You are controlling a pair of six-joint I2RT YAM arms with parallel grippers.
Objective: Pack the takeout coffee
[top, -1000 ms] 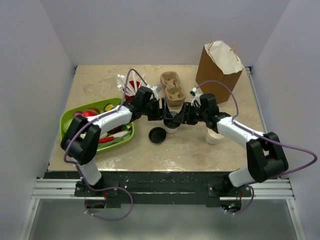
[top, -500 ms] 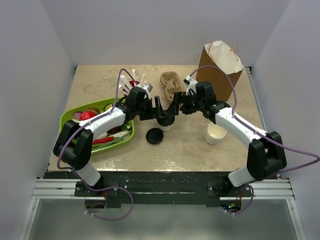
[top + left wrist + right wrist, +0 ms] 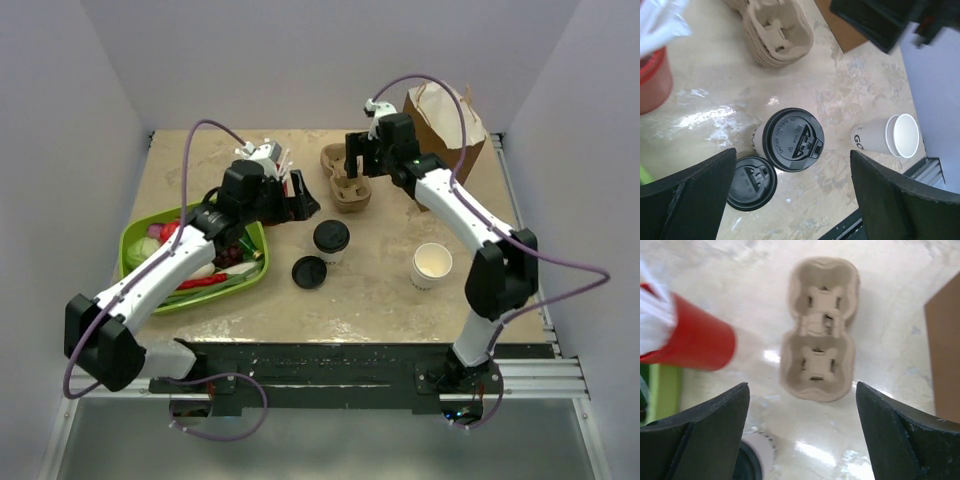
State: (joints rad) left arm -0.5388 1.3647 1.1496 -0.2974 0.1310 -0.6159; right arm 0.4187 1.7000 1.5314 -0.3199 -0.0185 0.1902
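Observation:
The takeout coffee (image 3: 331,238), a white cup with a black sip lid, stands upright mid-table with nothing touching it. In the left wrist view the takeout coffee (image 3: 793,139) lies below and between the wide-apart fingers. My left gripper (image 3: 300,195) hovers open, behind and left of it. My right gripper (image 3: 355,165) is open above the brown pulp cup carrier (image 3: 345,178) at the back. The right wrist view shows the carrier (image 3: 821,330) ahead of the open gripper (image 3: 801,390), and the coffee (image 3: 752,460) at the lower left edge.
A loose black lid (image 3: 311,271) lies just left of the coffee. A lidless white cup (image 3: 431,265) stands to the right. A brown paper bag (image 3: 440,125) is at the back right. A green tray (image 3: 143,237) of food sits left, a red cup (image 3: 268,168) of utensils behind it.
Both grippers have opened and drawn back from the coffee. The left rose toward the back left, the right moved to the carrier. The coffee stands alone.

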